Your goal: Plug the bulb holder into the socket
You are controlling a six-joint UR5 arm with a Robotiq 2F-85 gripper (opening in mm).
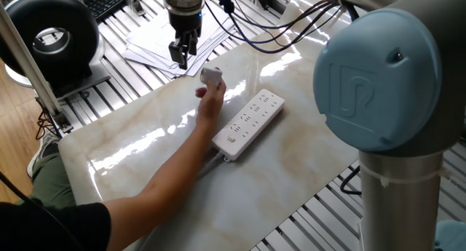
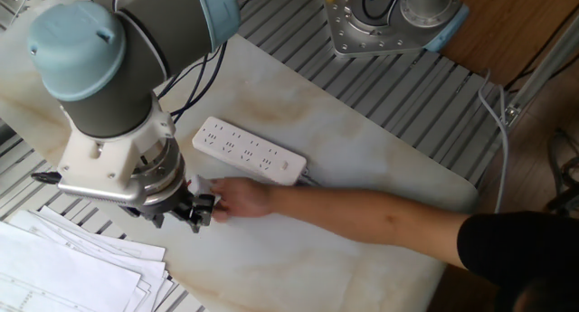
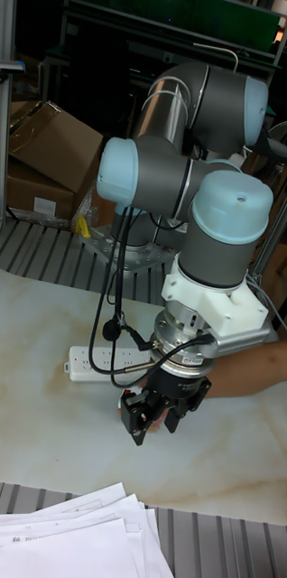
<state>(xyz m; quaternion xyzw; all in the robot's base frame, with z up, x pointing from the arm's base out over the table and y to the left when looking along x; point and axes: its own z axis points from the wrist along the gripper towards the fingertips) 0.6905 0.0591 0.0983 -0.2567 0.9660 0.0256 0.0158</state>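
A person's hand (image 1: 210,98) holds the small white bulb holder (image 1: 211,76) up above the marble table, just left of the socket (image 1: 249,122), a long white power strip. My gripper (image 1: 180,57) hangs over the table's far edge, left of the bulb holder and apart from it. Its dark fingers stand slightly apart with nothing between them. In the other fixed view the hand (image 2: 237,199) sits right beside my gripper (image 2: 199,212), below the socket (image 2: 249,151). The tall fixed view shows my gripper (image 3: 150,417) in front of the socket (image 3: 97,361).
The person's arm (image 1: 156,182) stretches across the table from the near left corner. A stack of papers (image 1: 154,38) lies beyond the table's edge behind the gripper. The strip's grey cable (image 1: 191,180) runs under the arm. A black round device (image 1: 51,33) stands at the far left.
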